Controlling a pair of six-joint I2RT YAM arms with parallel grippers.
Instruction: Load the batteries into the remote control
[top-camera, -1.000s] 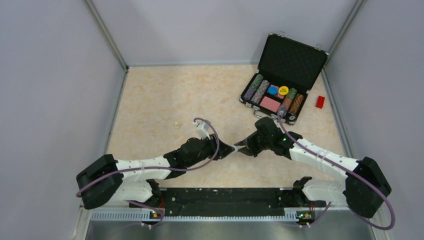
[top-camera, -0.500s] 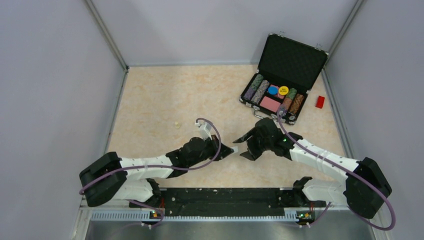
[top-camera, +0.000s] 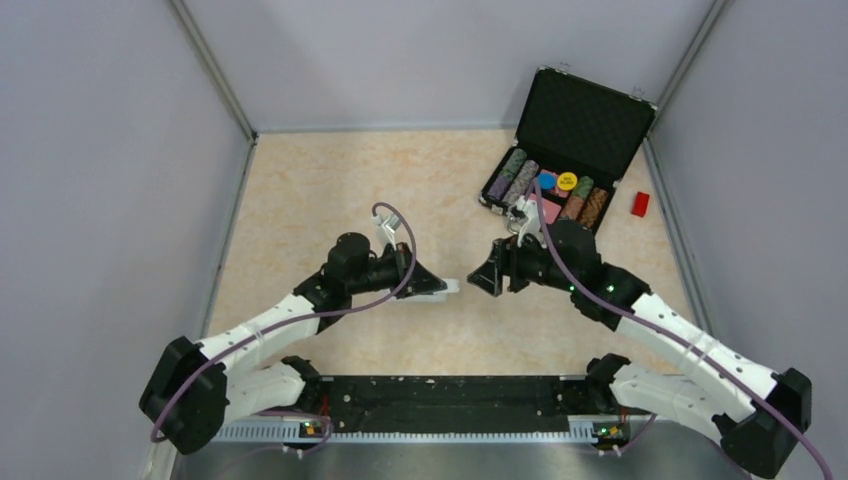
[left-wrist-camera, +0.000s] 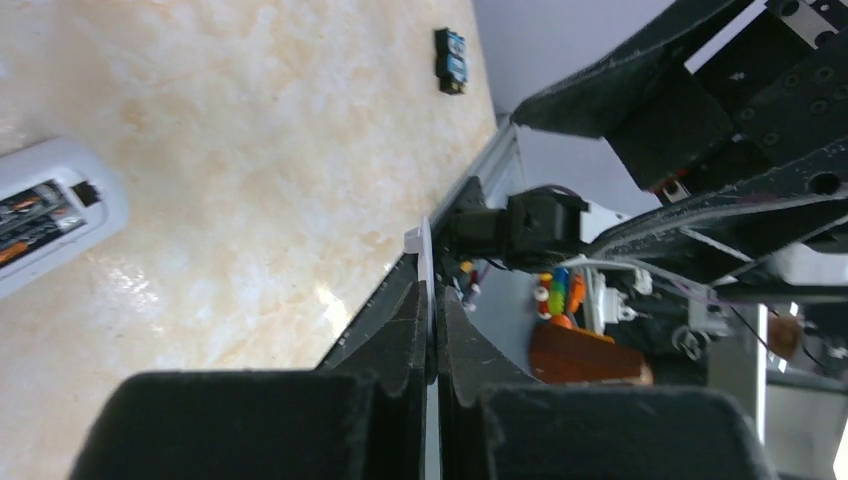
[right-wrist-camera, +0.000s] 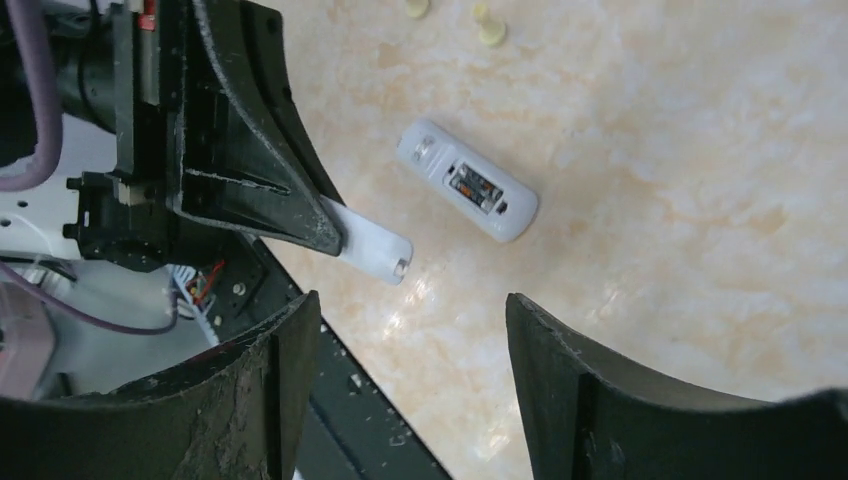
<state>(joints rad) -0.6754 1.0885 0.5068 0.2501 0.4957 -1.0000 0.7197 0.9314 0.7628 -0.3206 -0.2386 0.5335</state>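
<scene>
The left hand (left-wrist-camera: 428, 300) pinches a thin, flat white plastic cover (right-wrist-camera: 370, 243); the right hand (right-wrist-camera: 408, 310) is spread. The rounded white remote (right-wrist-camera: 467, 180) lies back-up on the marbled bench (top-camera: 330, 180), its long axis slanting across the right wrist view.

white arm links (top-camera: 260, 325), black joints (top-camera: 350, 255), purple cables (top-camera: 395, 225), black textured pincer fingers (right-wrist-camera: 260, 400), green leds (top-camera: 313, 430).

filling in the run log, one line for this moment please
left tool: shut on cover | right tool: open, empty | remote: lying on table, battery bay uncovered
</scene>
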